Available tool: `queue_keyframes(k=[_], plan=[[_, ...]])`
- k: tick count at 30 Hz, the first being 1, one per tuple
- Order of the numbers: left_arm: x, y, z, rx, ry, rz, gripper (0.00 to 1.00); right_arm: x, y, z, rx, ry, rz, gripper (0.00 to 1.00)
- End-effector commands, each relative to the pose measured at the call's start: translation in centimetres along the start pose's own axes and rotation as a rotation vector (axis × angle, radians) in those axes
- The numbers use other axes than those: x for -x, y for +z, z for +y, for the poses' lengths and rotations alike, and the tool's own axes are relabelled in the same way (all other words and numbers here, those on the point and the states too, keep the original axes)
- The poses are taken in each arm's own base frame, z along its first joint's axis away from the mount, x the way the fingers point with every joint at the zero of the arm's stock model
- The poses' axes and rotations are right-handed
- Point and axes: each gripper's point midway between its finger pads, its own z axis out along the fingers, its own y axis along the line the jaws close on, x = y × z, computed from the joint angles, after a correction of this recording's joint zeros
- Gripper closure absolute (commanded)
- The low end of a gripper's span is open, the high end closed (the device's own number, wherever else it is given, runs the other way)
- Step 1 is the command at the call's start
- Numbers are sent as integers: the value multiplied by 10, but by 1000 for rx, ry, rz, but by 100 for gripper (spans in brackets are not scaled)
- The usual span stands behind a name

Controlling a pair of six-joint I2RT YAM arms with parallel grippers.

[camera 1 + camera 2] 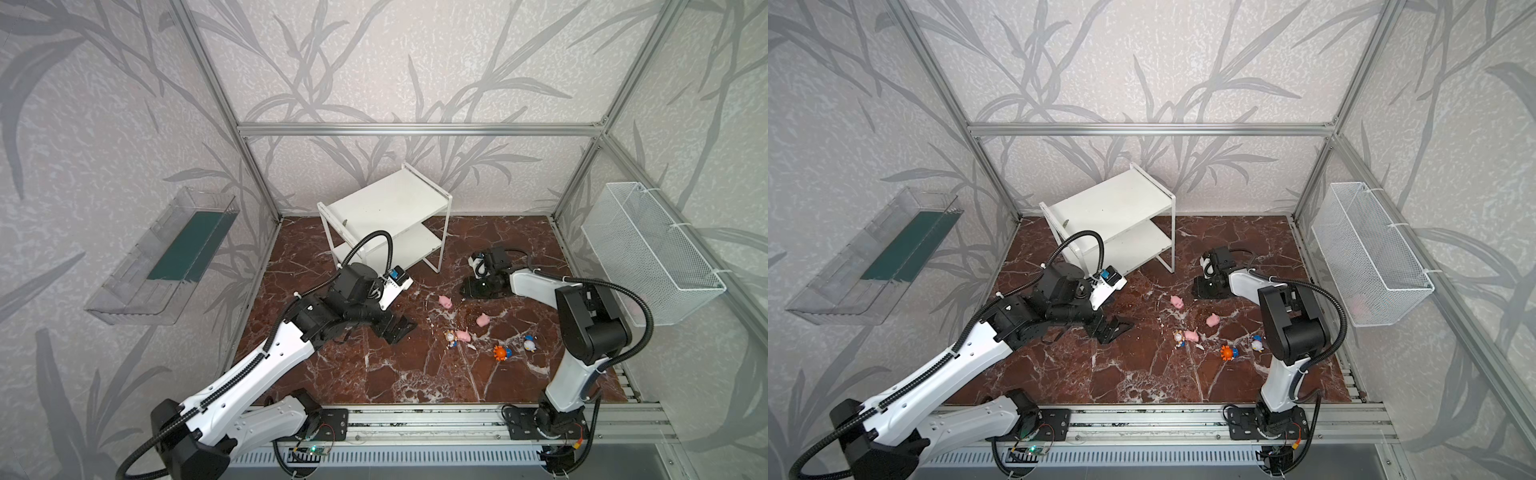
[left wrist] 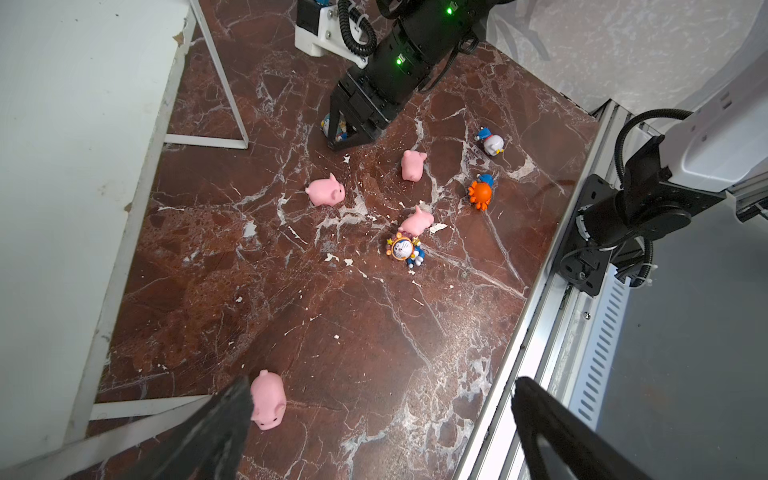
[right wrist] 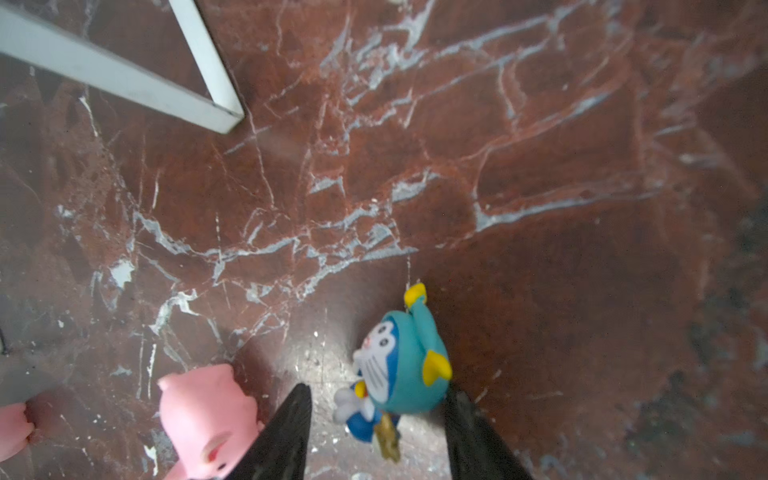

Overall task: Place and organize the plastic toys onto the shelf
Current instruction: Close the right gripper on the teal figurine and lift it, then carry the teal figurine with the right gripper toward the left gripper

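In both top views the white two-tier shelf of flat boards on thin tube legs (image 1: 386, 203) stands at the far middle of the red-brown marble-patterned table top (image 1: 374, 374). Near and right of it, three small rounded pink plastic pigs (image 1: 445, 301) lie on the table, and three tiny cartoon figurines in blue, orange and white (image 1: 502, 352) lie nearer still. The left gripper (image 1: 399, 330) hangs left of these toys with its black jaws spread wide and nothing between them. The right gripper (image 1: 471, 289) sits low over the table just right of the shelf's near right leg, its jaws hard to read from above. In the left wrist view a fourth pink pig (image 2: 269, 399) lies on the table close to the shelf's foot. It is just beside one of the left gripper's black fingers (image 2: 224, 428), while the other finger is well apart from it. In the right wrist view a fourth figurine, teal-blue with a white face and yellow fins (image 3: 399, 374), lies on its side on the table between the right gripper's fingers (image 3: 282, 436). The jaws are parted around it. One finger is at its back and a gap shows on its face side, so it is straddled, not clamped. One pink pig lies just outside the other finger, and a shelf leg crosses the table farther on.
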Motion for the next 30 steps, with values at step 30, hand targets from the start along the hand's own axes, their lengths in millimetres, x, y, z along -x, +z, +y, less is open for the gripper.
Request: queue_keyframes(k=[30], plan=[[-1, -1, 1, 4, 32, -7, 1, -2, 10, 4, -82, -98, 40, 69]])
